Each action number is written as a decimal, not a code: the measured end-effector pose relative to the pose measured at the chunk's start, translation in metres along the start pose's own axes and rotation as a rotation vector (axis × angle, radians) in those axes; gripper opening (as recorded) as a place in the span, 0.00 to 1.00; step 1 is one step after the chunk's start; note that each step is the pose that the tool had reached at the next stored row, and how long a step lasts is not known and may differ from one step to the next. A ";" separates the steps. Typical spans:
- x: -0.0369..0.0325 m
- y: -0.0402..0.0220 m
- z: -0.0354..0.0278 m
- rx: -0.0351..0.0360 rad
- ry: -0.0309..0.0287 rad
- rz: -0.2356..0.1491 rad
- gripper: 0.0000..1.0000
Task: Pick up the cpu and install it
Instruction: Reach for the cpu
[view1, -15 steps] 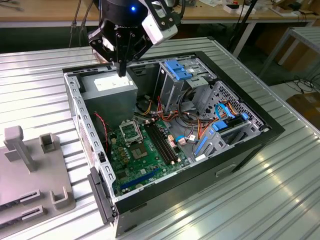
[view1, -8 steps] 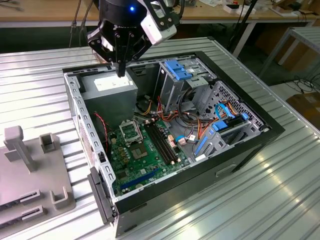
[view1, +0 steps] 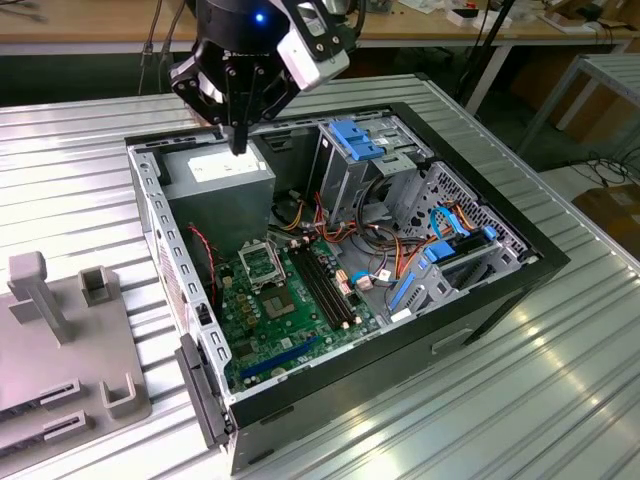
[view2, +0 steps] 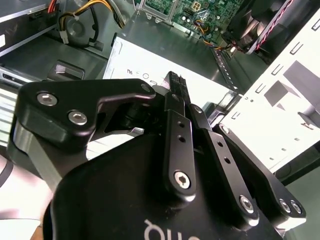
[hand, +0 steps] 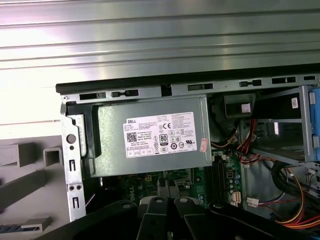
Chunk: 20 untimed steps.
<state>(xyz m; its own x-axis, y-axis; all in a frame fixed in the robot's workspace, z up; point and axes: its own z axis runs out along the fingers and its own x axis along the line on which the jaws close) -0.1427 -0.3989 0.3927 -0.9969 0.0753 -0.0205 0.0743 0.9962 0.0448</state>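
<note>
My gripper (view1: 238, 143) hangs over the back corner of the open computer case (view1: 540, 262), just above the grey power-supply box (view1: 222, 178). Its two black fingers are pressed together, tips pointing down, as the second wrist view also shows for the gripper (view2: 175, 81). The cpu is hidden or out of view. The square metal-framed socket (view1: 262, 266) with its dark centre lies on the green motherboard (view1: 290, 320), in front of the power supply and lower than the fingertips. In the first wrist view the labelled power-supply box (hand: 150, 137) sits directly ahead of the gripper's black linkage (hand: 165, 215).
Long black memory slots (view1: 326, 286) run beside the socket. Blue drive brackets (view1: 360, 140) and bundled cables (view1: 385, 250) crowd the case at the exterior view's right. A grey fixture (view1: 60, 340) with upright posts stands on the ribbed metal table (view1: 520, 400) at the exterior view's left.
</note>
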 end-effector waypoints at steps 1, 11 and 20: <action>0.0008 -0.0001 0.0000 0.0000 0.0000 0.000 0.11; 0.0047 -0.0003 0.0001 0.0001 0.0016 0.000 0.11; 0.0077 -0.0006 0.0002 0.0002 0.0036 0.000 0.11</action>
<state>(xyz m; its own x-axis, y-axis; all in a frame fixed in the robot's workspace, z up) -0.1504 -0.3988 0.3924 -0.9970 0.0753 -0.0169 0.0745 0.9962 0.0446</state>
